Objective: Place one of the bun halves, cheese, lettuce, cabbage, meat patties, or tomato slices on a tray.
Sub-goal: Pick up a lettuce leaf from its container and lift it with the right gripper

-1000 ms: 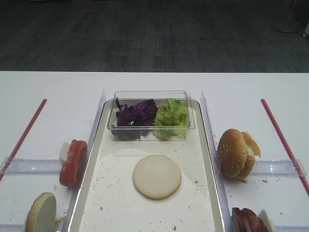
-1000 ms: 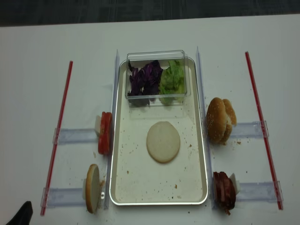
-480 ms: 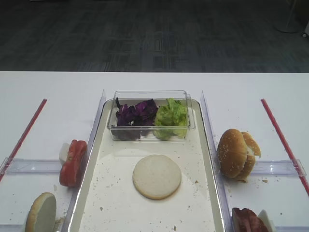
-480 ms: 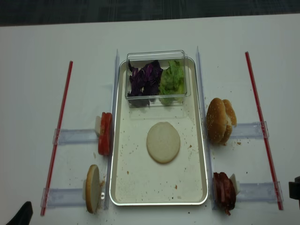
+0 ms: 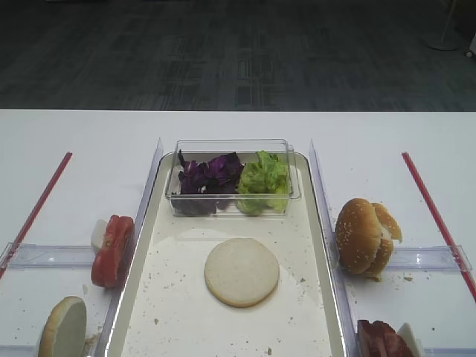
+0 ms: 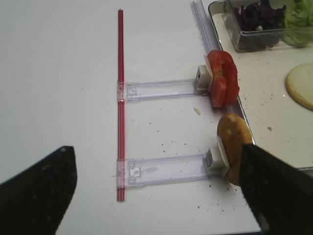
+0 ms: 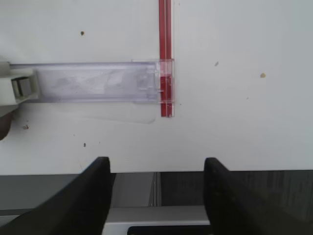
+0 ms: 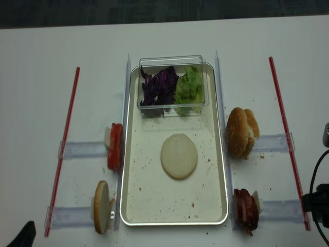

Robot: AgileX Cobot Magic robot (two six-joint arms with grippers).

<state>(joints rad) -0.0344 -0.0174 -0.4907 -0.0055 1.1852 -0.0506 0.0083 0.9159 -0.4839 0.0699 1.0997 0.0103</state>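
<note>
Tray (image 8: 134,206): one pale bun half (image 8: 179,155) lies at its centre.
Lettuce (image 8: 188,88): in the clear box (image 8: 172,60) at the tray's far end; I judge it light, limp, tearable, best pinched by its top frill.
Right gripper (image 7: 156,181): jaws apart, empty.
Left gripper (image 6: 156,196): jaws apart, empty.

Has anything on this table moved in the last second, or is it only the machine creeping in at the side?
Only the machine. The right arm has come further in at the right edge of the overhead view, beside the red strip. It holds nothing; its jaws stand open. The pale flat bun disc on the long silver-rimmed tray, the red tomato slices and the clear box of leaves lie as before.
</note>
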